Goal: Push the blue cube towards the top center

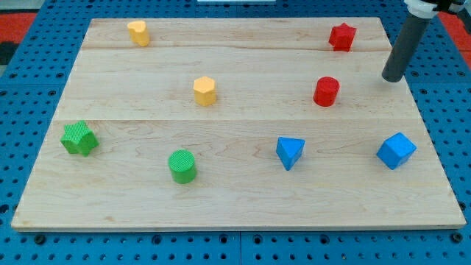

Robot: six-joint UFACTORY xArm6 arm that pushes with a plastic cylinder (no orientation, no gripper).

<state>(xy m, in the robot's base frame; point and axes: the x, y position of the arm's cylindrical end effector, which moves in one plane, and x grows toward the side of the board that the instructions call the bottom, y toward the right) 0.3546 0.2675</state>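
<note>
Since my tip [394,77] (a bare rod, no pincer to report) sits above the blue cube [397,151], we swing below-right first, then shove up-left.

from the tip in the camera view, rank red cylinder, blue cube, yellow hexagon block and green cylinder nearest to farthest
Measured from my tip, at the view's right:
1. red cylinder, just to its left.
2. blue cube, below it, near the right edge.
3. yellow hexagon block, mid-board, far left of it.
4. green cylinder, lower left.
</note>
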